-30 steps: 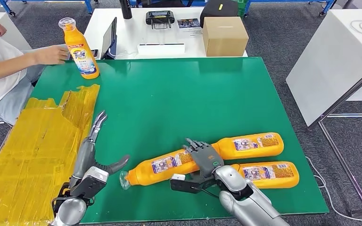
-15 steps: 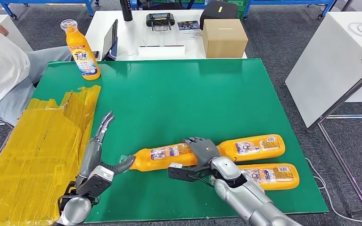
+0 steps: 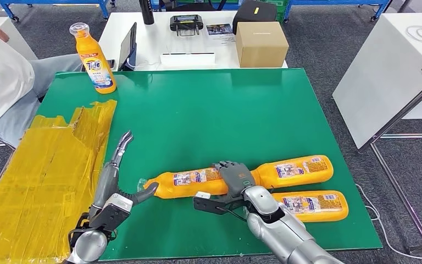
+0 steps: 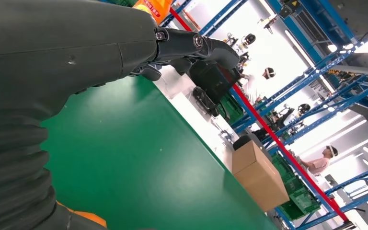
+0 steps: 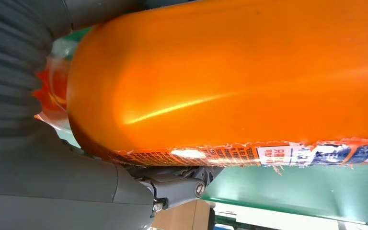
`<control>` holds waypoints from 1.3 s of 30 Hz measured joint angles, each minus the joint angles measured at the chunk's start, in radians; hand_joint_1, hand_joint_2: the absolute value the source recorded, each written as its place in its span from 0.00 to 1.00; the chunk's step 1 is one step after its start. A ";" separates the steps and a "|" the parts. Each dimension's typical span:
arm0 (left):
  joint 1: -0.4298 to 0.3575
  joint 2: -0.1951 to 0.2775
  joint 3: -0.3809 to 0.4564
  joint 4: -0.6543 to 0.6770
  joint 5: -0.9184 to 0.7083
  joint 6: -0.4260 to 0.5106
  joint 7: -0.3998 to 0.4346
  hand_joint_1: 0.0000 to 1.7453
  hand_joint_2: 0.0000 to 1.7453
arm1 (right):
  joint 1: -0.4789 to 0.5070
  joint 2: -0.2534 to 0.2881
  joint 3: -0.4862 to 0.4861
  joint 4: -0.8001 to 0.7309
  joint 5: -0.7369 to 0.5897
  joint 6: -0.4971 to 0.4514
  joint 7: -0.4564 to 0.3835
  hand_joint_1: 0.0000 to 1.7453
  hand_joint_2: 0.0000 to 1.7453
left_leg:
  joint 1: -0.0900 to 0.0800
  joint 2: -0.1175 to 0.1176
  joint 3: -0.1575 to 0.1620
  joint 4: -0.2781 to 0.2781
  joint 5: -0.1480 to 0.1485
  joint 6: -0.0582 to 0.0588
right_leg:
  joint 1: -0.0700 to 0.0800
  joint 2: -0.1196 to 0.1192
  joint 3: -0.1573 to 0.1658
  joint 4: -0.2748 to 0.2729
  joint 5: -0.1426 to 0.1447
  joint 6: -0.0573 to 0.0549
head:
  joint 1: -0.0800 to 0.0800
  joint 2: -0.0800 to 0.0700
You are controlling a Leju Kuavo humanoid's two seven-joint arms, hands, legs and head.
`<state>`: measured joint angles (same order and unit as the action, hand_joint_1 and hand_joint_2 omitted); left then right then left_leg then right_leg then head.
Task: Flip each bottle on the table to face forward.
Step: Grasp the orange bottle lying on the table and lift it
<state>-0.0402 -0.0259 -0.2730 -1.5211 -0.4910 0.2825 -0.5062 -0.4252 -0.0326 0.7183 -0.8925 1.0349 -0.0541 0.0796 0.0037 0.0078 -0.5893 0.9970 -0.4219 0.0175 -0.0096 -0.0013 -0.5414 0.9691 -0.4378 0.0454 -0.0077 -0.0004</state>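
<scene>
Three orange bottles lie on the green table [image 3: 209,110] with their back labels up. My right hand [image 3: 235,180] grips the nearest lying bottle [image 3: 189,182] near its base, fingers over it and thumb beneath. The right wrist view has this bottle [image 5: 230,72] close up against the thumb [image 5: 172,187]. The other two bottles [image 3: 294,169] [image 3: 312,204] lie just right of that hand. My left hand [image 3: 112,184] is open, fingers pointing away, its thumb beside the held bottle's cap. A fourth bottle [image 3: 95,59] stands upright at the far left corner, Tide label facing me.
A yellow taped sheet [image 3: 38,176] covers the table's left side. A person in white [image 3: 0,82] sits at the left edge. Behind stands a white table [image 3: 159,33] with a cardboard box [image 3: 261,41] and devices. Another white table [image 3: 384,71] stands at the right.
The person's hand let go of the upright bottle and withdrew. My right hand swung the gripped bottle's cap end farther from me, up beside my left thumb. The left hand shifted slightly.
</scene>
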 joint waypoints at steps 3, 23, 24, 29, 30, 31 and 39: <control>0.002 -0.001 0.000 0.000 0.001 -0.001 0.000 0.00 1.00 | 0.010 0.008 0.000 -0.001 0.012 -0.036 0.000 1.00 1.00 | 0.000 0.000 0.000 0.000 0.000 0.000 | 0.000 0.000 0.000 0.000 0.000 0.000 | 0.000 0.000; 0.064 -0.025 0.009 -0.084 0.189 -0.118 -0.002 0.00 1.00 | 0.266 0.092 -0.273 -0.355 -0.046 -0.474 -0.121 1.00 1.00 | 0.000 -0.001 -0.009 0.000 0.000 0.000 | 0.000 0.000 -0.007 0.000 0.000 0.000 | 0.000 0.000; 0.067 -0.026 0.010 -0.088 0.193 -0.120 -0.002 0.00 1.00 | 0.269 0.094 -0.282 -0.360 -0.048 -0.475 -0.122 1.00 1.00 | 0.000 -0.001 -0.009 0.000 0.000 0.000 | 0.000 0.000 -0.007 0.000 0.000 0.000 | 0.000 0.000; 0.074 -0.035 0.016 -0.100 0.241 -0.130 -0.007 0.00 1.00 | 0.280 0.104 -0.307 -0.372 -0.054 -0.476 -0.126 1.00 1.00 | 0.000 -0.001 -0.009 0.000 0.000 0.000 | 0.000 0.000 -0.007 0.000 0.000 0.000 | 0.000 0.000; 0.076 -0.041 0.022 -0.105 0.283 -0.133 -0.011 0.00 1.00 | 0.281 0.106 -0.312 -0.372 -0.059 -0.476 -0.127 1.00 1.00 | 0.000 -0.001 -0.009 0.000 0.000 0.000 | 0.000 0.000 -0.007 0.000 0.000 0.000 | 0.000 0.000; 0.079 -0.051 0.032 -0.111 0.340 -0.136 -0.015 0.00 1.00 | 0.283 0.108 -0.318 -0.372 -0.065 -0.476 -0.128 1.00 1.00 | 0.000 -0.001 -0.009 0.000 0.000 0.000 | 0.000 0.000 -0.007 0.000 0.000 0.000 | 0.000 0.000; 0.088 -0.136 0.158 -0.174 0.725 -0.179 0.011 0.00 1.00 | 0.284 0.127 -0.350 -0.360 -0.119 -0.488 -0.157 1.00 1.00 | 0.000 -0.002 -0.009 0.000 0.000 0.000 | 0.000 0.000 -0.008 0.000 0.000 0.000 | 0.000 0.000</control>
<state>0.0478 -0.1620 -0.1153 -1.6953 0.2344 0.1033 -0.4953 -0.1413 0.0942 0.3684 -1.2522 0.9158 -0.5425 -0.0775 0.0037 0.0061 -0.5987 0.9970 -0.4220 0.0174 -0.0095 -0.0018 -0.5492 0.9692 -0.4380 0.0454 -0.0076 -0.0004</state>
